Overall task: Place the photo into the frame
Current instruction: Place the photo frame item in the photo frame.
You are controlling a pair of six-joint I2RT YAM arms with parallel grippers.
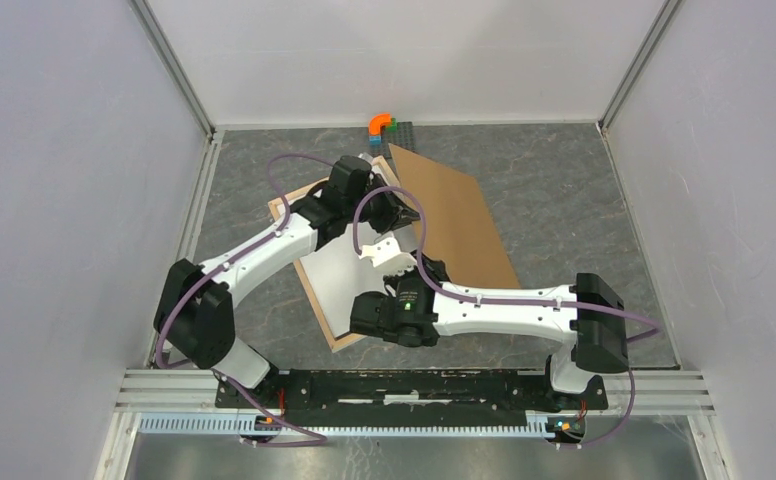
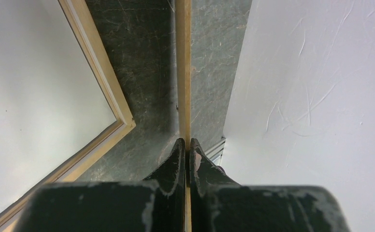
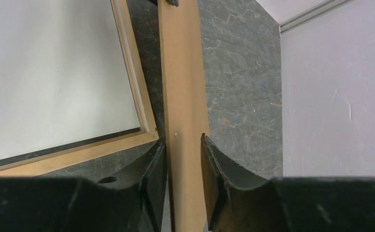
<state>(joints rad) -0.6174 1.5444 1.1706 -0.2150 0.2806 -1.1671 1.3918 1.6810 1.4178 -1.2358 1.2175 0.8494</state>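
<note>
The frame [image 1: 316, 300] of pale wood lies flat on the table left of centre, its corner showing in both wrist views [image 2: 106, 82] [image 3: 135, 72]. A white sheet [image 1: 349, 270] fills its opening, with a dark strip along one edge. The photo's printed side shows nowhere. A plain brown backing board [image 1: 459, 215] slopes up beside the frame. My left gripper [image 1: 404, 212] [image 2: 186, 141] is shut on the board's thin edge [image 2: 183, 72]. Lower on the same side, my right gripper [image 1: 394, 258] [image 3: 183, 139] straddles the board [image 3: 180, 72], its jaws still apart.
An orange curved brick [image 1: 379, 123] and a dark grey studded plate [image 1: 401, 128] sit at the back wall. White walls enclose the grey table on three sides. An aluminium rail [image 1: 414, 385] runs along the near edge by the arm bases.
</note>
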